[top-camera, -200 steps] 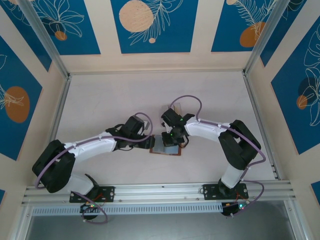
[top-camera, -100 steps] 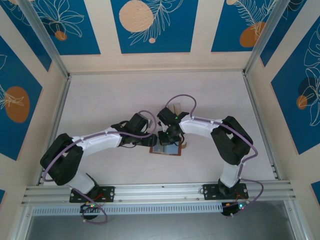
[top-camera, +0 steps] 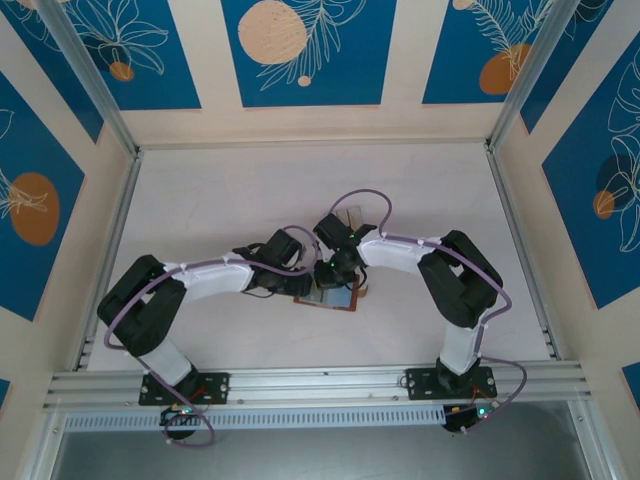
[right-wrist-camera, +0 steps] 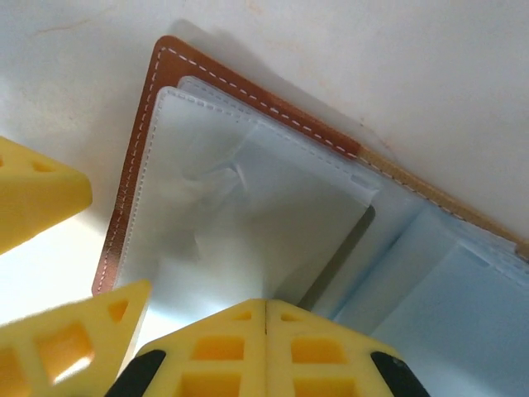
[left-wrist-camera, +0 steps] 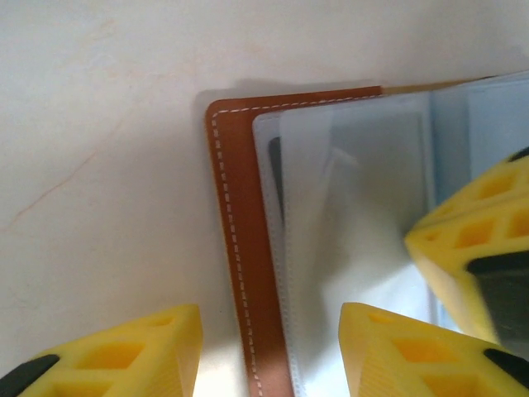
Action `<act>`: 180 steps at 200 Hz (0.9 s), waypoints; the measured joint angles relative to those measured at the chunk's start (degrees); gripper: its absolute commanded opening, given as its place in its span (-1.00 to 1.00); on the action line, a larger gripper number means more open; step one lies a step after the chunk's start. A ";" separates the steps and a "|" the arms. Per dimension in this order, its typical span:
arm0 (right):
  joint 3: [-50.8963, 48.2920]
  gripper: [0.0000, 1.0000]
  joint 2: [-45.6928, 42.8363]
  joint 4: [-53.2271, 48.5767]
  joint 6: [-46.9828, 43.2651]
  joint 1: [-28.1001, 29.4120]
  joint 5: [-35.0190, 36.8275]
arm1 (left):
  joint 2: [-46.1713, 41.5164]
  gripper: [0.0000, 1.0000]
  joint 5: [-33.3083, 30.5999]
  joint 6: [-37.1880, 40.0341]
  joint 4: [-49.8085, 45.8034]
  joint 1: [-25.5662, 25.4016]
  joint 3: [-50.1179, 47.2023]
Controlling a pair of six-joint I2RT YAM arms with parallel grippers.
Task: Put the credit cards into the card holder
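Note:
The card holder (top-camera: 338, 298) lies open on the table, brown leather with white stitching (left-wrist-camera: 240, 248) and pale clear sleeves (right-wrist-camera: 240, 231). A grey credit card (left-wrist-camera: 376, 165) shows through one sleeve, its dark edge (right-wrist-camera: 340, 263) visible in the right wrist view. My left gripper (left-wrist-camera: 269, 356) is open and straddles the holder's left edge, one finger (left-wrist-camera: 116, 356) over the table and the other (left-wrist-camera: 405, 351) over the sleeves. My right gripper (right-wrist-camera: 266, 327) is shut, tips pressed together and resting on the sleeve over the card. Its finger (left-wrist-camera: 479, 231) shows at the right of the left wrist view.
Both wrists crowd over the holder mid-table (top-camera: 320, 275). A small tan object (top-camera: 348, 214) lies just behind the right wrist, partly hidden. Aluminium rails (top-camera: 110, 230) border the white table, with bare surface (top-camera: 230, 190) toward the back.
The left arm has lowered its gripper over the holder's left edge, and its jaws have narrowed. The right gripper stayed shut and shifted slightly left over the sleeves.

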 measured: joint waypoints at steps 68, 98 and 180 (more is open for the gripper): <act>6.08 -0.35 -9.92 -7.04 -2.54 -6.49 4.28 | 0.76 -0.18 -2.14 -0.48 2.43 0.00 -1.31; 14.32 -0.33 -9.35 -9.14 -3.67 -11.65 10.32 | 0.09 -0.19 -2.23 -1.11 4.39 0.00 -2.71; 30.86 -0.35 8.63 -15.37 -7.48 -13.86 20.09 | -0.46 -0.20 -2.86 -2.16 6.27 -0.35 -4.00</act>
